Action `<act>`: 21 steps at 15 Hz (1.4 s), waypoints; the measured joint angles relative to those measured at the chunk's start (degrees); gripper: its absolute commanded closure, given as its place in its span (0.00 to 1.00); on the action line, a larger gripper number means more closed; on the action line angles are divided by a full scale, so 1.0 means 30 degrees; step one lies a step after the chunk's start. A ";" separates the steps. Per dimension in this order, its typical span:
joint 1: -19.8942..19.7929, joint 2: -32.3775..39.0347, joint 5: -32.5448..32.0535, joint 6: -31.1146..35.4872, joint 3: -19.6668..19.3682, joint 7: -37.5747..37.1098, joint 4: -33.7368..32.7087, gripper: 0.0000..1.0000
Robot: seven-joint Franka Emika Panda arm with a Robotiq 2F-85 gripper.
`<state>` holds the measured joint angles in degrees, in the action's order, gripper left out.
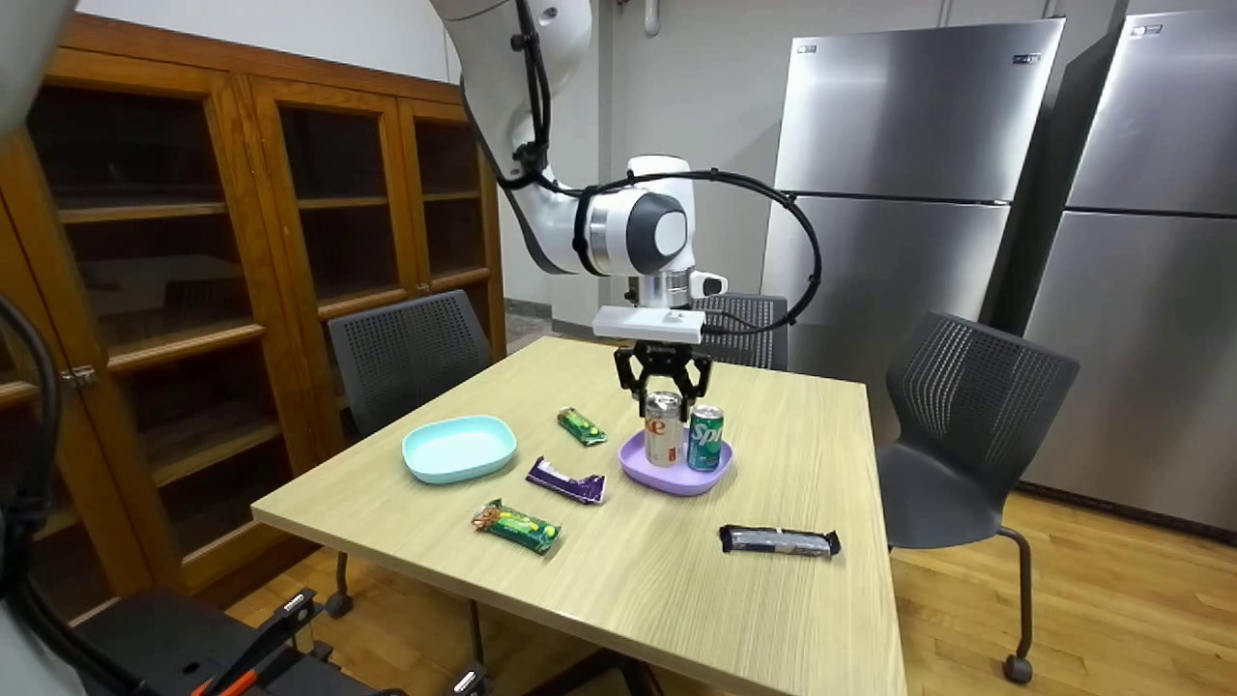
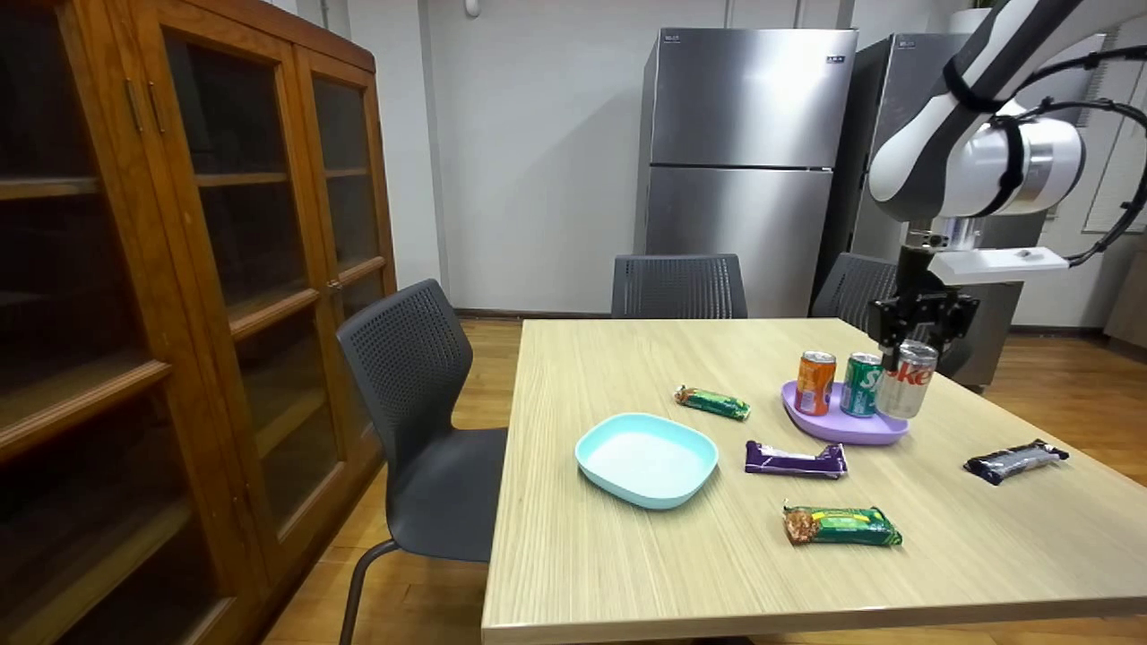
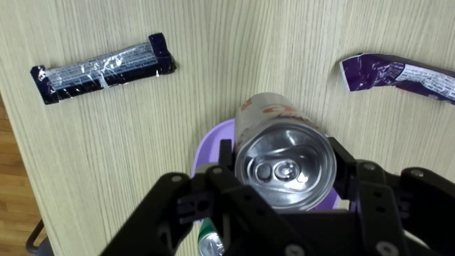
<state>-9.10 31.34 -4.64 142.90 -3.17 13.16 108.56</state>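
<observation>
I have the gripper clenched on the silver Coke can, one finger against each side of it; in the wrist view its lid faces me just right of centre, and in both exterior views it stands upright over the purple plate; from here I cannot tell whether its base touches the plate. Just beside it a green soda can stands on the plate; in an exterior view I also see an orange soda can there, left of the green one. In the wrist view a dark-wrapped bar lies at the upper left and a purple-wrapped bar at the upper right, cut off by the frame edge; both lie on the wooden table. In an exterior view I have a pale blue plate near the centre, a small green bar above and right of it, and a larger green bar toward the lower right; a brown cupboard fills the left side, and a steel fridge stands at upper right.
</observation>
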 measured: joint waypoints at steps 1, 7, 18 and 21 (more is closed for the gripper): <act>0.0000 0.0446 0.0002 -0.0023 0.0015 0.0000 -0.0583 0.61; 0.0000 0.2391 0.0046 -0.1119 0.0024 -0.0016 -0.3517 0.61; -0.0001 0.3675 0.0050 -0.2670 0.0007 -0.0200 -0.5821 0.61; -0.0001 0.3769 0.0050 -0.2993 0.0006 -0.0205 -0.6058 0.61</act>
<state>-9.10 42.64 -4.49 133.92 -3.15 12.54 90.39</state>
